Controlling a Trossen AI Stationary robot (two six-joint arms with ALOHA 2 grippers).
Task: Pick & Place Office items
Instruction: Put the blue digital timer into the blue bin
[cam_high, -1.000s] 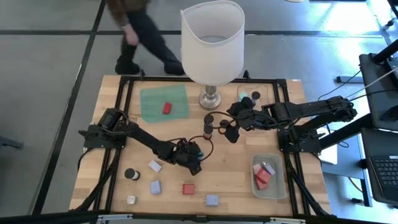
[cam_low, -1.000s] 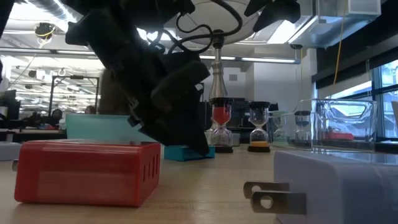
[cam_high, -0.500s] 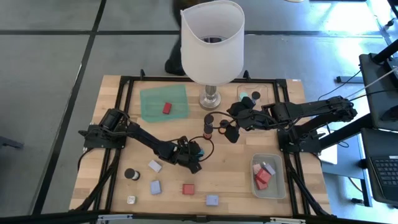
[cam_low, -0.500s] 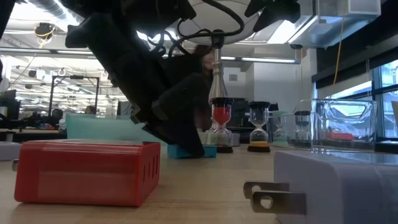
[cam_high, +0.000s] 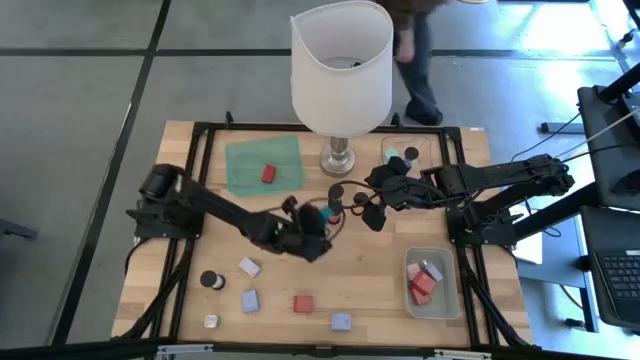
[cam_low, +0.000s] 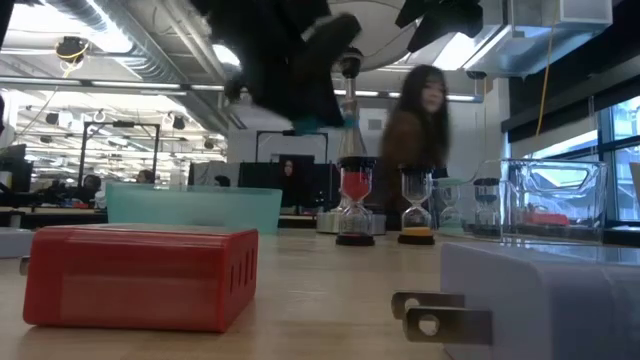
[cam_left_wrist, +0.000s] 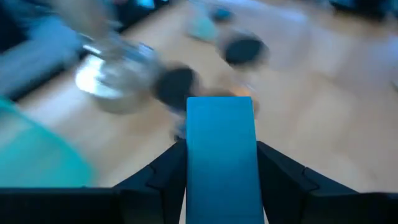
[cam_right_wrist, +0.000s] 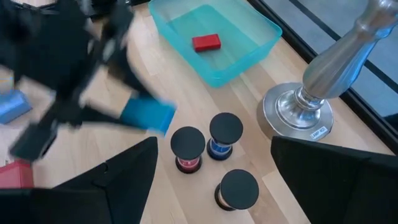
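Desk (cam_high: 380, 260): wooden top, lamp (cam_high: 341, 70) at the far edge. Teal tray (cam_high: 263, 165) beside the lamp base holds one red block (cam_high: 268, 173). Clear tray (cam_high: 432, 283) near my right arm's side holds red and pink blocks (cam_high: 423, 280). My left jaws (cam_high: 318, 222) are raised above the desk centre, clamped on a blue block (cam_left_wrist: 220, 158), which fills the gap between both fingers; the right wrist view shows the same block clear of the surface. My right jaws (cam_high: 372, 203) hang spread wide over three dark-capped timers (cam_right_wrist: 214, 158) standing just beside the lamp base. Loose on the near desk: red block (cam_high: 302, 303), lavender blocks (cam_high: 249, 300), a dark cylinder (cam_high: 211, 280).
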